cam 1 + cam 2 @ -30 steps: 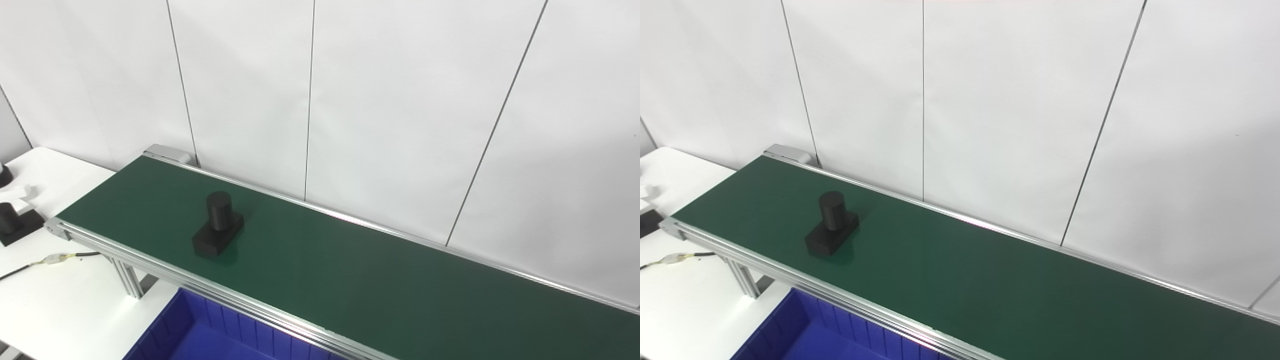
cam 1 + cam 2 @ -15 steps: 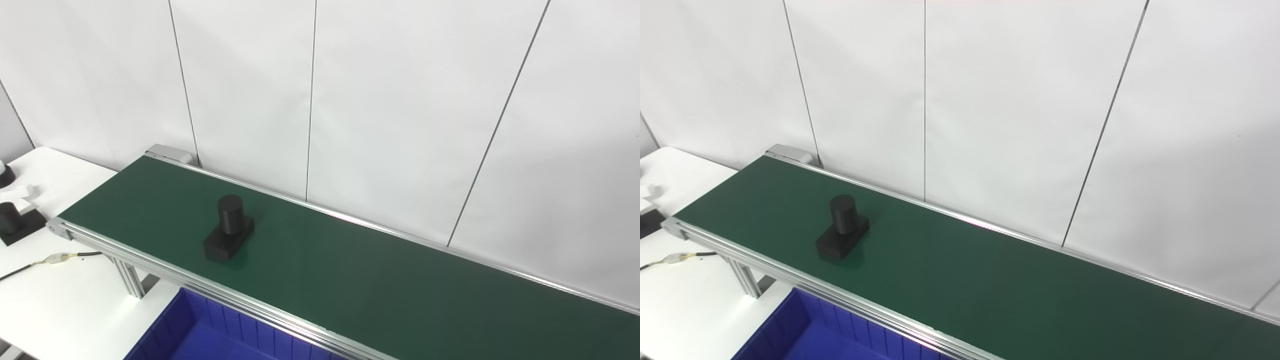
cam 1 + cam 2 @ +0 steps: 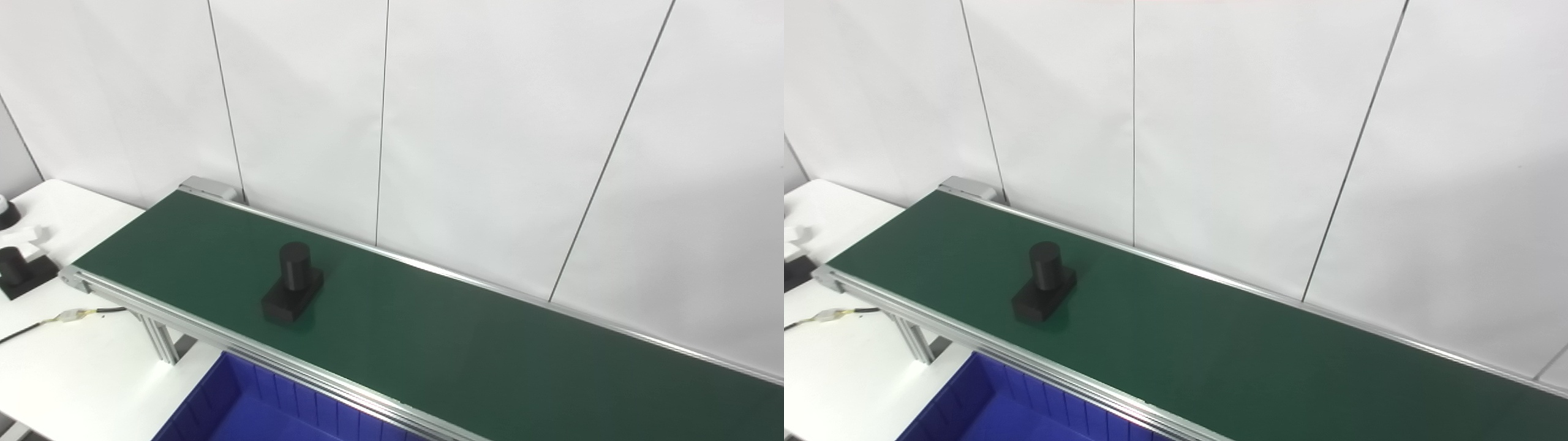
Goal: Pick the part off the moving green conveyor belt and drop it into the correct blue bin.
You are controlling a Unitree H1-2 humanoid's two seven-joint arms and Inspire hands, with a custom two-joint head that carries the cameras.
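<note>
Neither hand shows, so their state is unknown; at eight o'clock, part (image 3: 292, 290) looks rigid, best pinched by its post.

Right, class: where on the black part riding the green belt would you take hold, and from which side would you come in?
Probably the upright cylinder of the black part: it stands clear above the flat base, which lies flush on the conveyor belt. Come from above or the near side, fingers either side of the post. No hand is in view.
</note>
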